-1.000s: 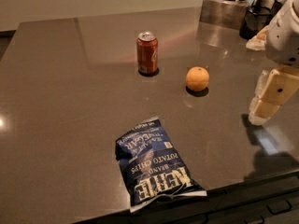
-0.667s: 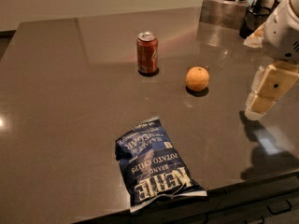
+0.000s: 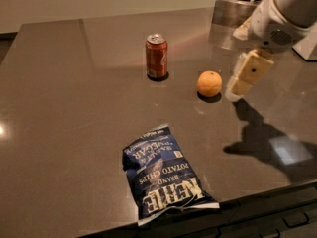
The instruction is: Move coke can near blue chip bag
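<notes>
The coke can point(image 3: 156, 56) is a red can with a silver top, standing upright on the dark table at the centre back. The blue chip bag point(image 3: 163, 177) lies flat near the table's front edge, its white lettering upside down to me. My gripper point(image 3: 243, 81) hangs above the table at the right, just right of an orange fruit and well right of the can. It holds nothing.
A round orange fruit point(image 3: 209, 83) sits between the can and the gripper. A metal container point(image 3: 229, 10) stands at the back right. The dark table point(image 3: 69, 113) ends at a front edge just below the bag.
The gripper has moved left, toward the orange fruit. The can, the fruit and the bag have not moved.
</notes>
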You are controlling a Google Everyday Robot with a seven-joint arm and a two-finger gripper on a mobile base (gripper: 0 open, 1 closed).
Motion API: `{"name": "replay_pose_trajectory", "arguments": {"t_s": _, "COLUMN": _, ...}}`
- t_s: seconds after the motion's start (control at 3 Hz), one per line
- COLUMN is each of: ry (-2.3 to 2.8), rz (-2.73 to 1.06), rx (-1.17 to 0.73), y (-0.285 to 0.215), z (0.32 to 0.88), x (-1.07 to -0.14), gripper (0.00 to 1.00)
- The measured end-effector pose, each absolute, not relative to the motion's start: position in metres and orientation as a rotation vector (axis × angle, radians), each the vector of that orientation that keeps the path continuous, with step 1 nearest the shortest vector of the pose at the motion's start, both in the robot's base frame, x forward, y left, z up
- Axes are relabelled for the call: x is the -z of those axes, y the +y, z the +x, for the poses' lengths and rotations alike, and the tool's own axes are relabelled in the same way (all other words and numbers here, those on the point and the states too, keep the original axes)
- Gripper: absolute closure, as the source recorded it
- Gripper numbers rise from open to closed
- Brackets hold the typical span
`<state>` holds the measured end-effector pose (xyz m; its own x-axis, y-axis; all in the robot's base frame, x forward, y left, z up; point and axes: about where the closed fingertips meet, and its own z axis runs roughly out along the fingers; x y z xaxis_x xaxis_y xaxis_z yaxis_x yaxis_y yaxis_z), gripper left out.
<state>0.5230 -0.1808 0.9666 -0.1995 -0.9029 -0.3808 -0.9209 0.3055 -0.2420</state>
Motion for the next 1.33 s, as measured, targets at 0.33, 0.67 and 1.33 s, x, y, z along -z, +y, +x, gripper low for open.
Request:
{"name": "replay_pose_trajectory", "arguments": {"t_s": 0.33, "ry": 2.078, "rz": -1.567, "rx": -0.117, "y": -0.160, "z": 0.551, "x": -0.965, "gripper": 0.00}}
{"name": "replay_pose_trajectory", "arguments": {"t_s": 0.67, "ry": 2.045, "rz": -1.497, "rx": -0.183, "y": -0.139, "z": 0.575, "x": -0.960, "gripper": 0.00}}
{"name": "replay_pose_trajectory", "arguments": {"t_s": 1.33, "ry": 1.979, "rz": -1.314, "rx": -0.247, "y": -0.085, "z": 0.642, "x": -0.949, "gripper": 0.00}}
